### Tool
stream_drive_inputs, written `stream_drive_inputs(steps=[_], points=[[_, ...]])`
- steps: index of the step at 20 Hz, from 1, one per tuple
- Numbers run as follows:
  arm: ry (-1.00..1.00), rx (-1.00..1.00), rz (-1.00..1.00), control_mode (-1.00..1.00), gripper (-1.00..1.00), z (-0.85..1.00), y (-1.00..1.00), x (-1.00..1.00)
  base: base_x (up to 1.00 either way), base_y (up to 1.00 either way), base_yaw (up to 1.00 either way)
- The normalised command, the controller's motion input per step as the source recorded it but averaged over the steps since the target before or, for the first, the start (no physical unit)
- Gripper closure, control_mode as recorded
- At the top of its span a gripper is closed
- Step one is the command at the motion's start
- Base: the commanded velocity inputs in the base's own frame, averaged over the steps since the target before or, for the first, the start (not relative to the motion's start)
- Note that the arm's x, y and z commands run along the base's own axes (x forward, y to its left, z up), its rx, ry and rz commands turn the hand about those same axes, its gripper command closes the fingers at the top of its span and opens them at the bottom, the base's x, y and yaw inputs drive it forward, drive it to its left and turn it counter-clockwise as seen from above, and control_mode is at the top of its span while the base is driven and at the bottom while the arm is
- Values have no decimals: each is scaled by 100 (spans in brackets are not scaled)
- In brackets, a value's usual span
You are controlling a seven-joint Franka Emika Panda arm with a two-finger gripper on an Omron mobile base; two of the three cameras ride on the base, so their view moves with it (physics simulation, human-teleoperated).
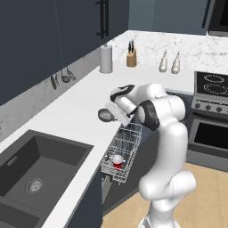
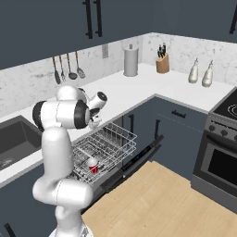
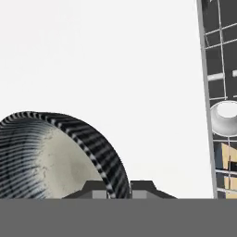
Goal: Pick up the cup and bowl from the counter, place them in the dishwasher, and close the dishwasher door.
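Dark grey bowl (image 3: 55, 157) was held above the white counter (image 3: 115, 60) near its edge, its rim pinched between the gripper's (image 3: 119, 189) nearly closed tips. Dishwasher rack (image 1: 123, 151) lay just past that edge, below, red cup (image 1: 117, 161) already inside.

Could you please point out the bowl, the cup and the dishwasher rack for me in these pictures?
bowl (image 1: 105, 115): left base view, on its dark outer side, at the counter edge.
cup (image 1: 117, 161): left base view, on its red wall below the white rim.
dishwasher rack (image 2: 121, 134): right base view, on the white wire side.
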Motion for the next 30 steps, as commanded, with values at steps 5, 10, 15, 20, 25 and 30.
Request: stream_drive_inputs(steps=[5,10,15,20,25,30], points=[[-6,8,2,-100,100,2,-99,-99,0,0,0],[-1,5,1,-100,100,-23,-100,-65,0,0,0],[0,0,6,-100,100,-59,-100,-4,0,0,0],[4,0,2,-100,100,-71,-52,47,0,0,0],[1,0,0,-100,100,-70,1,82,0,0,0],[5,0,0,-100,100,-61,0,76,0,0,0]])
